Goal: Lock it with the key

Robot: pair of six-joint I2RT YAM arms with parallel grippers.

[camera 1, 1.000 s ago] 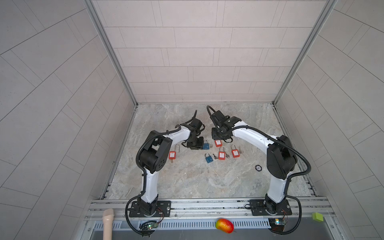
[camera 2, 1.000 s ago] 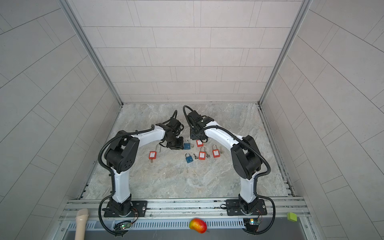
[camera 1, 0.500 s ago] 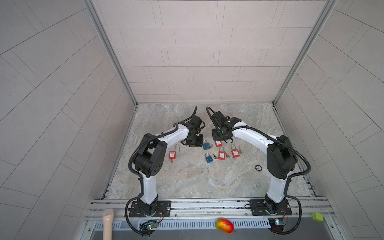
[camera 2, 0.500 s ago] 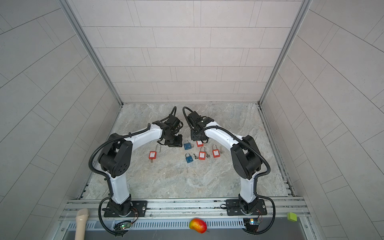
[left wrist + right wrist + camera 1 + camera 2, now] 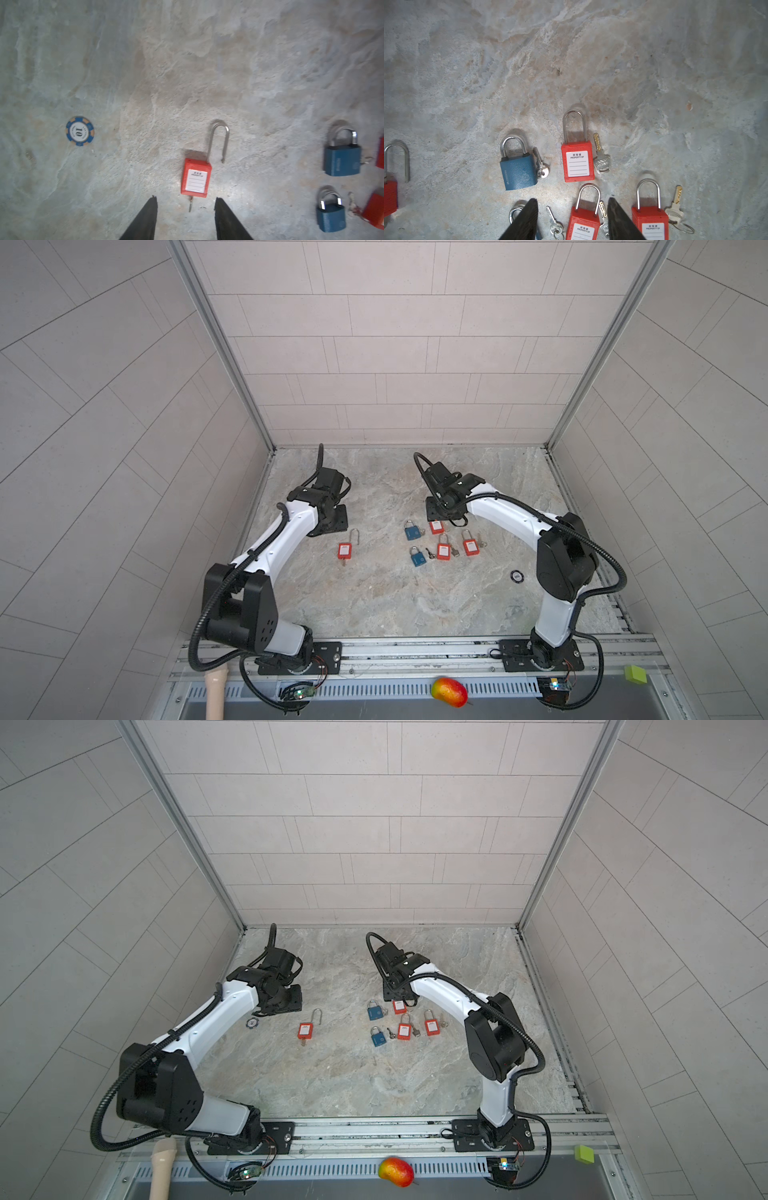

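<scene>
A red padlock (image 5: 196, 176) (image 5: 345, 549) lies flat on the stone floor with its shackle sprung open. A thin key (image 5: 190, 204) sticks out of its underside. My left gripper (image 5: 185, 198) (image 5: 330, 520) hovers open just behind that key and holds nothing. My right gripper (image 5: 572, 200) (image 5: 442, 512) is open above a cluster of shut locks; a red padlock (image 5: 583, 224) lies on the floor below the gap between its fingers. A loose key (image 5: 554, 220) rests beside that padlock.
Two blue padlocks (image 5: 412, 531) (image 5: 417, 558) and three red padlocks (image 5: 435, 526) (image 5: 444, 551) (image 5: 470, 546) lie mid-floor, keys beside them. A blue poker chip (image 5: 80, 131) lies left of the open lock. A black ring (image 5: 516, 576) lies right. A mango (image 5: 449, 692) sits on the front rail.
My left gripper has drawn back leftward from the blue padlock in the cluster to the open red padlock. Both grippers have opened wider. The right arm has hardly shifted.
</scene>
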